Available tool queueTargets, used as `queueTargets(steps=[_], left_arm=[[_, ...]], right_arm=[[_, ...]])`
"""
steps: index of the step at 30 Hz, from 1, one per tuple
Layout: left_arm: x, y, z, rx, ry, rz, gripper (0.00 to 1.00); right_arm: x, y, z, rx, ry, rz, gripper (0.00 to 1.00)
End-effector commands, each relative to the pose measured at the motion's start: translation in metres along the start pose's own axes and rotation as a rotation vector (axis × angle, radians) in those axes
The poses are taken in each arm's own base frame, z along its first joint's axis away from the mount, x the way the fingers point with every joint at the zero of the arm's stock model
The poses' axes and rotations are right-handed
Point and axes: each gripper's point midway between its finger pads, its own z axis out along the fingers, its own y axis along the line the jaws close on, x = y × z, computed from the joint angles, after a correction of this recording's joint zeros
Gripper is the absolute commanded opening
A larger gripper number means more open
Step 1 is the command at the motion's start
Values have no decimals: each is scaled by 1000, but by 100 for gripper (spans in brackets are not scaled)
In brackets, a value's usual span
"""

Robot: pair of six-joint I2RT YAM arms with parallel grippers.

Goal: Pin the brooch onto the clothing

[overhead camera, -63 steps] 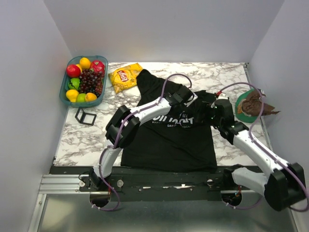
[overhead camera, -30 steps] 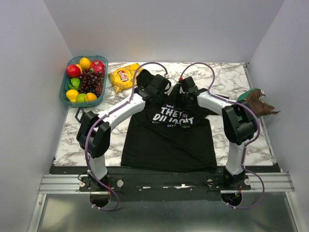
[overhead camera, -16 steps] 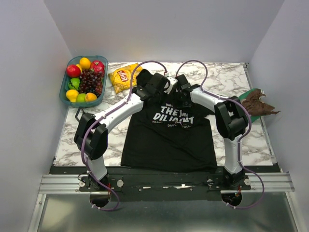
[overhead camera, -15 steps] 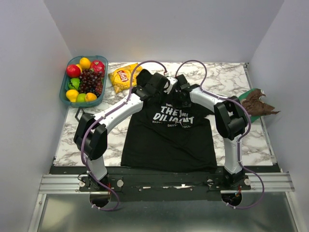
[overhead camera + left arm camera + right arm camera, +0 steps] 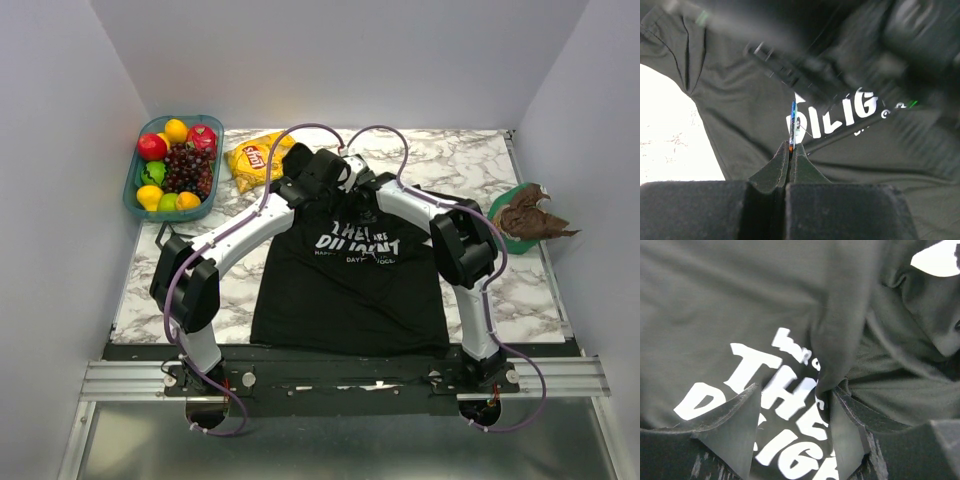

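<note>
The clothing point(image 5: 345, 290), a black T-shirt with white print, lies flat on the marble tabletop point(image 5: 470, 160), collar towards the far side. Both arms reach over its upper chest area.

Left arm point(image 5: 250, 225): the wrist hangs over the far part of the shirt, near the collar. The left jaws are pressed together and pinch the brooch point(image 5: 793, 124). In the left wrist view the brooch is seen edge-on as a thin upright sliver, bluish at the top and orange at the base, above the printed letters. Whether it touches the fabric cannot be told.

Right arm point(image 5: 420, 205): the wrist sits just right of the left one, over the print. The right jaws are spread. A raised fold of shirt fabric point(image 5: 832, 350) runs down between them, close against the right-hand finger and clear of the other one.

Other items on the tabletop:
- fruit basket point(image 5: 132, 185), far left corner
- yellow chip bag point(image 5: 258, 158), just left of the shirt's sleeve
- black square frame point(image 5: 177, 240), near side of the basket
- green plate point(image 5: 500, 225) carrying a brown crumpled item point(image 5: 530, 215), right edge
</note>
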Motion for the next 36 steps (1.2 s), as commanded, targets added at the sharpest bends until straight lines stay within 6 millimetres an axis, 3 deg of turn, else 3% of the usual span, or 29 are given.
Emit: queueTargets(steps=[1,7,12,13,16,20,27,36], left_arm=[[-14,2,-17,-5,-55,2,0],[-14,4,-18,-16,-58,3,0],[-15,6,-19,-27,-64,4,0],[-16,6,-19,-29,-67,6,0],[-15,7,-18,-32,-65,3,0],[-13,7,-14,-33,-61,-2,0],[-11,4,-10,-22,-52,-2,0],[-8,2,-8,-13,-41,-1,0]], right_arm=[[17,34,11,-92,84,0,63],[-3,55,4,-156,48,9,63],[-35,57,-27,-163,-49,3,70],[-44,58,-41,-168,-82,3,71],[-54,44,-68,-158,-133,19,76],[-52,11,-81,-98,-161,38,78],[-26,-27,-62,36,-114,28,77],[-17,-44,-36,91,-77,52,75]])
